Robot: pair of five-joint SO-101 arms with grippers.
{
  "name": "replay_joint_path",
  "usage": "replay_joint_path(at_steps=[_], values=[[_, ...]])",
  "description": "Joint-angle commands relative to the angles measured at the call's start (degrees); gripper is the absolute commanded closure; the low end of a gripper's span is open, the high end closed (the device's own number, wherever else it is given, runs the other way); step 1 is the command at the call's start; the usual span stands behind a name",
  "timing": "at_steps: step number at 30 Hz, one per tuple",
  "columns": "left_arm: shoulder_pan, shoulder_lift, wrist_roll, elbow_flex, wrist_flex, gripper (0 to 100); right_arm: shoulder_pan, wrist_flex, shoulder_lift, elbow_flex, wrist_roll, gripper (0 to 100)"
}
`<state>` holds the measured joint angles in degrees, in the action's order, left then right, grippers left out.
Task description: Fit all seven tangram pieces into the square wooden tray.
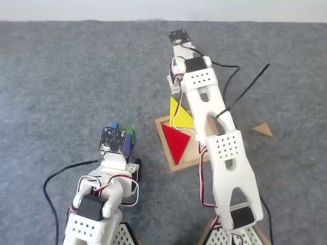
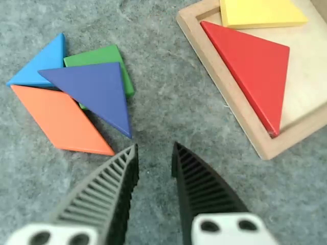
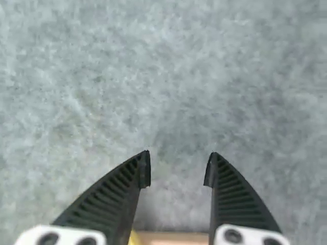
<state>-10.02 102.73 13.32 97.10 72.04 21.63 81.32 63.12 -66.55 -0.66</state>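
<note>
The square wooden tray (image 1: 164, 145) holds a red triangle (image 1: 176, 143), with a yellow triangle (image 1: 180, 115) lying over its far rim. My left gripper (image 2: 155, 150) is open above the carpet, between the tray rim (image 2: 230, 102) and a cluster of pieces. The cluster is a light blue triangle (image 2: 43, 64), a green square (image 2: 104, 58), a purple triangle (image 2: 97, 89) lying partly on the square, and an orange parallelogram (image 2: 59, 120). My right gripper (image 3: 179, 161) is open over bare carpet just past the tray's far edge (image 3: 168, 238). A small tan triangle (image 1: 263, 129) lies to the right of the tray.
The right arm (image 1: 225, 148) stretches over the tray's right half and hides it in the high view. Grey carpet (image 1: 61, 76) covers the table, with open room at the left and back. Cables (image 1: 245, 92) trail beside the right arm.
</note>
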Motion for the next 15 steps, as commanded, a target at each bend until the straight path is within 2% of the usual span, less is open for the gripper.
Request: replay_joint_path(at_steps=[1,8,10,15], values=[[-0.1,1.0,0.4,-0.7,0.1,89,2.1,7.2,1.6,-9.8,0.2,81.8],[-0.1,1.0,0.4,-0.7,0.1,89,7.8,16.1,10.0,-24.0,-3.3,81.8],[-0.1,1.0,0.4,-0.7,0.1,89,7.9,19.8,12.2,-30.7,-3.3,81.8],[-0.1,1.0,0.4,-0.7,0.1,89,5.1,21.5,13.1,-29.7,-3.5,81.8]])
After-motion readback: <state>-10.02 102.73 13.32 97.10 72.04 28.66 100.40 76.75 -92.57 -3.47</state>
